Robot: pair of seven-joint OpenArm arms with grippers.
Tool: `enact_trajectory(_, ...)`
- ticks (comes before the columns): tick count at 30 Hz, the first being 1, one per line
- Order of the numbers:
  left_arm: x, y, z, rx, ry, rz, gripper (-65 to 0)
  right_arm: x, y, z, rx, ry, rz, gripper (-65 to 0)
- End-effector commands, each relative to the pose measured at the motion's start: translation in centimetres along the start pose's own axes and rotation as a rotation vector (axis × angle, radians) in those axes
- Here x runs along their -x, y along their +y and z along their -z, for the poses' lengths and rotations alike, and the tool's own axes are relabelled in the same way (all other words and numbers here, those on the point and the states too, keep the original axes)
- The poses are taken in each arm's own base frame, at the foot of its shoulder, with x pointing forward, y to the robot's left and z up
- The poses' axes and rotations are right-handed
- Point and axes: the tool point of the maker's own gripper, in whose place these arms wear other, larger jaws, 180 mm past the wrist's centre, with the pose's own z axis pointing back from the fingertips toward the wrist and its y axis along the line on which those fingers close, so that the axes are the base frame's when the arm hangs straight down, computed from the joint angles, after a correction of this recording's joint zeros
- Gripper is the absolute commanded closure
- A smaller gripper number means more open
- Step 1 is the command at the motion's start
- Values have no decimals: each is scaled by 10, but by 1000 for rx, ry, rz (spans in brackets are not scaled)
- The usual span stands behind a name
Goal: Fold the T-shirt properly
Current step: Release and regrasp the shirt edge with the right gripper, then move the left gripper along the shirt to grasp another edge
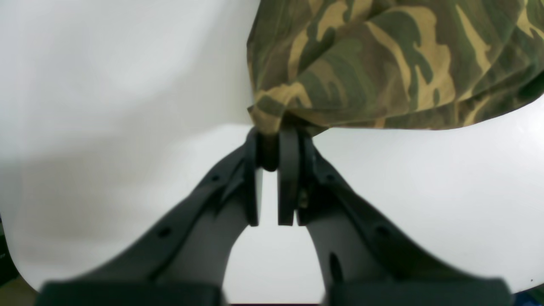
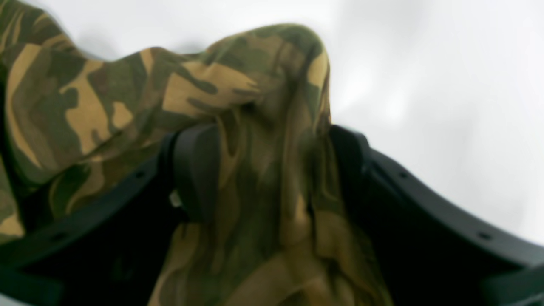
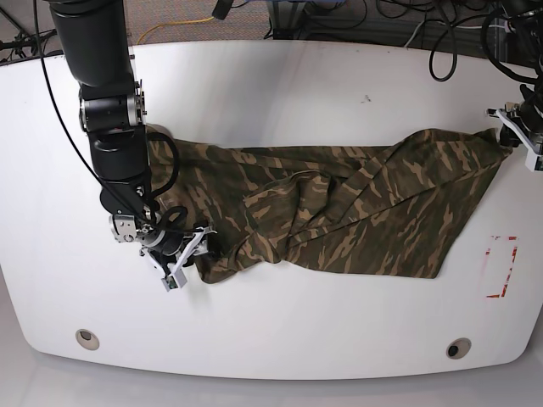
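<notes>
Lying: soft camouflage-print cloth T-shirt (image 3: 339, 212), rumpled, spread across white tabletop (image 3: 280, 93)
Left gripper (image 1: 272, 140): black fingers (image 1: 289, 170) pinched closed on one shirt corner at the tabletop edge
Right gripper (image 2: 272, 170): black fingers (image 2: 197, 170) set wide apart, bunched shirt cloth between them at the opposite end
Tabletop marking: red outline (image 3: 501, 267) near the left gripper's side

Bare worktop (image 3: 280, 93) lies open across the upper and lower frame; the T-shirt (image 3: 339, 212) spans the middle, and cables (image 3: 424, 25) crowd the top edge.
</notes>
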Motion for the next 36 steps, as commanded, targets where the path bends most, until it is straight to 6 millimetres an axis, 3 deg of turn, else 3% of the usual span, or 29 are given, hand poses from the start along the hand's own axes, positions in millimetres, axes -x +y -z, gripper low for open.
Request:
enact_trajectory(1, -15, 8, -6, -18, -41, 20, -38, -27, 1, -1, -5, -47, -19, -315)
enact_trajectory(7, -15, 8, -6, -19, -41, 20, -38, -28, 2, -1, -8, -53, -15, -8)
enact_trajectory(14, -15, 14, -6, -63, -22, 49, -36, -41, 8, -11, -16, -62, -87, 0)
enact_trajectory(22, -25, 15, -6, -67, -46, 51, -36, -49, 12, -79, 53, -82, -185, 0)
enact_trajectory(28, -50, 18, -6, -75, -107, 47, -36, -49, 25, -113, 96, -83, -259, 0)
enact_trajectory(36, -98, 11, -6, -66, -210, 11, -36, -83, 26, -141, 154, -134, -329, 0)
